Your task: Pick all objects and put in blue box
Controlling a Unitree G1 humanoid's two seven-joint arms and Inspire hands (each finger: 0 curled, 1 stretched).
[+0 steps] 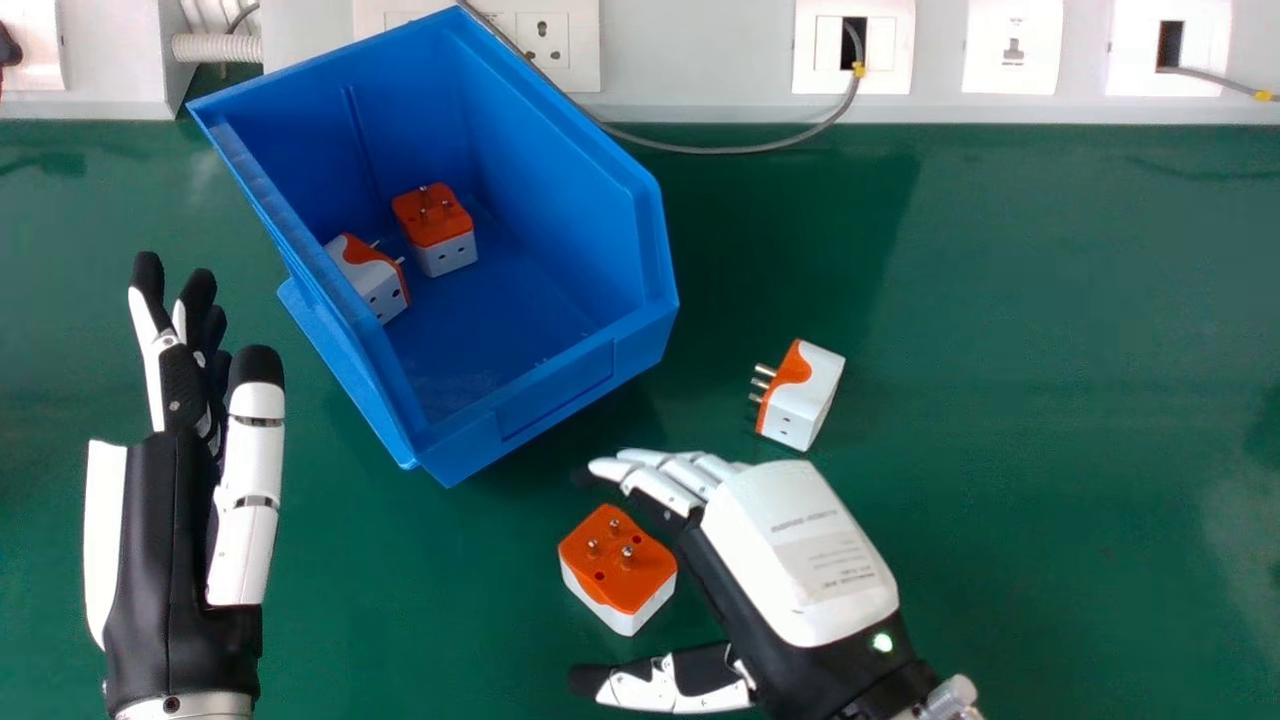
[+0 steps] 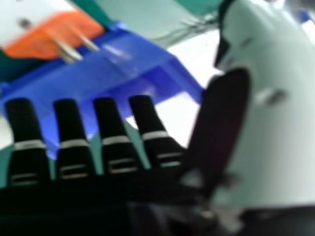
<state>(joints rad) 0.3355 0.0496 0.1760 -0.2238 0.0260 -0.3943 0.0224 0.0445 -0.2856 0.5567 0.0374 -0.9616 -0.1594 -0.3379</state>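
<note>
Right hand (image 1: 790, 540), low in the head view's centre, has fingers and thumb apart, the near plug (image 1: 618, 560) between; an off-centre grip could spin it away. Upper left, the blue box (image 1: 560, 392) holds two plugs (image 1: 435, 220); a loose plug (image 1: 808, 395) lies right of centre, the open left hand (image 1: 165, 530) lower left.

head view | right hand (image 1: 735, 560) | white cover on its back (image 1: 800, 590): one darker line of print (image 1: 803, 521), smaller and paler lines (image 1: 842, 570) beside it on a greyish patch, all too small to read | right hand view: no legible lettering | numbers, brands, signs: none readable
</note>
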